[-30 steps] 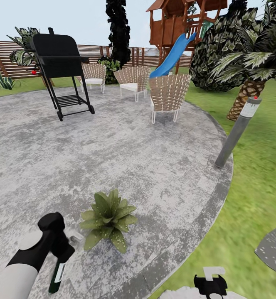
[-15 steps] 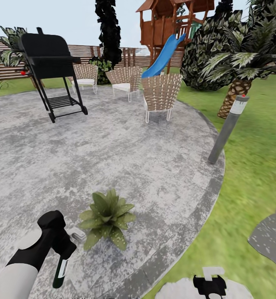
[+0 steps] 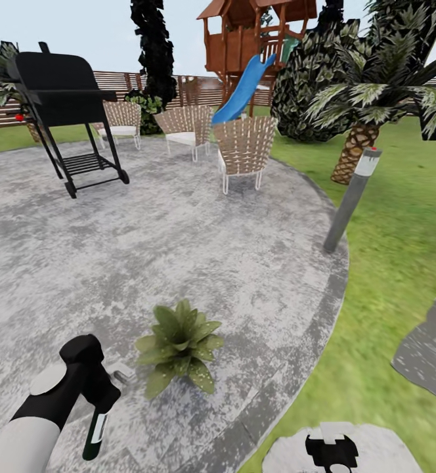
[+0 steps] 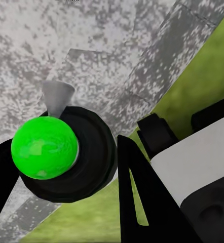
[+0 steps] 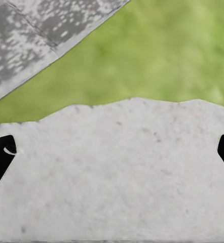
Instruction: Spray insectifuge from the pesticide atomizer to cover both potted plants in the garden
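Observation:
In the head view my left gripper (image 3: pixel 102 402) is shut on the pesticide atomizer (image 3: pixel 95 430), a slim dark bottle with a white label that hangs below the fingers. The left wrist view shows the atomizer (image 4: pixel 86 152) end-on between the black fingers (image 4: pixel 135 197), with a green ball and a grey nozzle on it. One potted plant (image 3: pixel 180 345), a low olive-green rosette, sits on the grey patio (image 3: pixel 198 249) just right of the left gripper. My right gripper (image 3: pixel 332 453) stands open low over a pale stepping stone (image 5: pixel 122 177), nothing between its fingers.
A grey bollard lamp (image 3: pixel 350 200) stands at the patio's right edge. A black grill (image 3: pixel 64 108) and wicker chairs (image 3: pixel 245 151) stand at the back of the patio. Behind them are a wooden playset with a blue slide (image 3: pixel 244 85), a palm (image 3: pixel 362 125) and a fence. Lawn and another stepping stone (image 3: pixel 431 351) lie to the right.
The whole view has slid left, so the camera has turned right. The left gripper still holds the atomizer in the same place in the picture. The plant sits slightly further right.

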`<state>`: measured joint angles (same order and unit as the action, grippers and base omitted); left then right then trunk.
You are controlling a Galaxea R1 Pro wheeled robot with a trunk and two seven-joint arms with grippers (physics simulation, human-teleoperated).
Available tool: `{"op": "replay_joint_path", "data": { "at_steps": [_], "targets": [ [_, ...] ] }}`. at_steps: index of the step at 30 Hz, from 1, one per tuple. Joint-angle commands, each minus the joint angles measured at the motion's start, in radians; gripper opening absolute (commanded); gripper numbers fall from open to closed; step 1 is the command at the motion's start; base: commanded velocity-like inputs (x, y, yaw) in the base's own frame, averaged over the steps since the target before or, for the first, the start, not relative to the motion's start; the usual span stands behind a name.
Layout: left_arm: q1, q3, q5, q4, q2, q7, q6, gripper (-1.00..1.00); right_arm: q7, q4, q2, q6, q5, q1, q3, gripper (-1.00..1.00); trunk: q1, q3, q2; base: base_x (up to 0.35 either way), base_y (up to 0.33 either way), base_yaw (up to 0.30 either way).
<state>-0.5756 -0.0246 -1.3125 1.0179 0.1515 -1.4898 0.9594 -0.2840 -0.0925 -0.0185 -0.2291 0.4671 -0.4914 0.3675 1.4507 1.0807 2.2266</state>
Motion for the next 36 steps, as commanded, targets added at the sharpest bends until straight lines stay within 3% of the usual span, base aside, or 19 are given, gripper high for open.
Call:
{"op": "replay_joint_path", "data": {
  "at_steps": [1,3,4,7,9,13,27,30,33,36],
  "targets": [
    [0.000,0.000,-0.008,-0.003,0.000,-0.007,0.010,-1.00,-0.003,0.002,0.000,-0.004,0.010,-0.001,0.008,1.00,0.000,0.001,0.000,0.000,0.068,-0.245],
    [0.000,0.000,0.013,-0.041,-0.002,-0.003,0.009,-1.00,-0.003,0.003,0.001,-0.004,0.010,-0.001,0.008,1.00,0.000,0.001,0.000,0.000,0.026,-0.254],
    [0.000,0.001,0.051,-0.067,-0.006,0.003,0.009,-1.00,-0.003,0.003,0.002,-0.004,0.010,-0.001,0.008,1.00,0.000,0.001,0.000,0.000,0.007,-0.186],
    [0.000,-0.004,0.109,-0.073,-0.008,0.082,0.008,-1.00,-0.003,0.002,0.002,-0.004,0.010,-0.001,0.008,1.00,0.000,0.001,0.000,0.000,0.002,-0.062],
    [0.000,-0.004,0.135,-0.071,-0.008,0.130,0.008,-1.00,-0.003,0.003,0.002,-0.004,0.010,-0.001,0.008,1.00,0.000,0.001,0.000,0.000,0.001,-0.015],
    [-0.001,-0.001,0.175,-0.071,-0.008,0.155,0.001,-1.00,-0.003,0.003,0.002,-0.004,0.010,-0.001,0.008,1.00,0.000,0.001,0.000,-0.019,0.010,-0.008],
    [-0.005,0.004,0.185,-0.071,-0.005,0.139,-0.005,-1.00,-0.003,0.003,0.000,-0.004,0.010,-0.001,0.008,1.00,0.000,0.001,0.000,-0.132,0.241,-0.236],
    [-0.015,0.005,0.184,-0.071,0.006,0.059,-0.017,-1.00,-0.003,0.003,0.000,-0.004,0.010,-0.001,0.008,1.00,0.000,0.001,0.000,0.121,0.280,-0.262],
    [-0.018,0.005,0.175,-0.070,0.016,-0.032,-0.072,-1.00,-0.003,0.002,0.000,-0.004,0.010,-0.001,0.008,1.00,0.000,0.001,0.000,0.059,0.115,-0.201],
    [-0.037,0.005,0.171,-0.070,0.019,-0.062,-0.097,-1.00,-0.003,0.002,0.000,-0.005,0.011,-0.001,0.008,1.00,0.000,0.001,0.000,0.011,0.022,-0.046]
  ]
}}
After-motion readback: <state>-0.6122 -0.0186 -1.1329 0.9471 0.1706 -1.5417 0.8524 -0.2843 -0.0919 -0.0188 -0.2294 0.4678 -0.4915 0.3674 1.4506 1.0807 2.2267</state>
